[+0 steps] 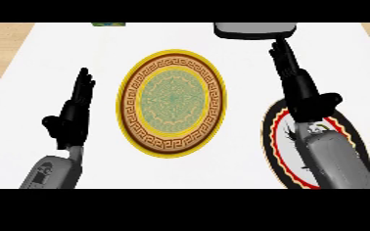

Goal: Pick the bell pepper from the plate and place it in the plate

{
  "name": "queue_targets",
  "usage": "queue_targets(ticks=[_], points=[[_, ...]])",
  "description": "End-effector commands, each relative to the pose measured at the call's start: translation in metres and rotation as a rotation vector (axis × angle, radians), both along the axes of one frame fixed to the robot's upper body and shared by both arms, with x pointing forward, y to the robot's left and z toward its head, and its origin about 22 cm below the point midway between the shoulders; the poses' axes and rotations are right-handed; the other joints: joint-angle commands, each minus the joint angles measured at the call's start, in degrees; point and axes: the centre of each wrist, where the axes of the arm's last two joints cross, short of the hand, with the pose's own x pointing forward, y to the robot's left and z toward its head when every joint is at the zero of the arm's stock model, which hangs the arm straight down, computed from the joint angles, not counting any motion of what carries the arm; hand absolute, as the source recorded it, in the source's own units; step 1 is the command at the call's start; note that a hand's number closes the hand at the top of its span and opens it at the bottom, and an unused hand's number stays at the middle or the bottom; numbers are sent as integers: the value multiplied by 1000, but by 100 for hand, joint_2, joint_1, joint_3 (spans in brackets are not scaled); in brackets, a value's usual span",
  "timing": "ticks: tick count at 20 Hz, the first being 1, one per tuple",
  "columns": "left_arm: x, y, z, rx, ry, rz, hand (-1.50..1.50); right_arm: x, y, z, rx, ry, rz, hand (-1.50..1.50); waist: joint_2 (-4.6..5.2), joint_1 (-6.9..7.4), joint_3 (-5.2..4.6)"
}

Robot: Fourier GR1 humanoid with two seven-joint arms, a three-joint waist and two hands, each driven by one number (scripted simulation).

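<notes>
A round plate (172, 103) with a yellow rim and a green and brown patterned centre lies in the middle of the white counter, nothing on it. A second plate (278, 139), black-rimmed with red and white inside, lies at the lower right, mostly hidden under my right forearm. My right hand (298, 85) stretches over it toward the far edge with straight fingers, open and holding nothing. My left hand (74, 112) rests open at the left, fingers up, beside the yellow plate. No bell pepper shows in the head view.
A grey, dark-rimmed object (254, 30) sits at the counter's far edge, just beyond my right fingertips. A small green object (108, 24) peeks in at the far left edge. Wooden floor shows past the counter's left side.
</notes>
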Motion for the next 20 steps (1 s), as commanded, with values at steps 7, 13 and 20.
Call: queue_targets(ticks=[7, 13, 20], points=[[-26, 21, -33, 30, 292, 48, 0, -17, -91, 81, -623, -129, 192, 150, -325, -283, -336], [-30, 6, -28, -5, 344, 33, 0, -67, -156, -7, -504, -207, 10, 150, -145, -299, -95], [-25, 9, -16, -16, 350, 0, 0, -94, -201, -36, -278, -175, 365, -150, -118, -65, -121]])
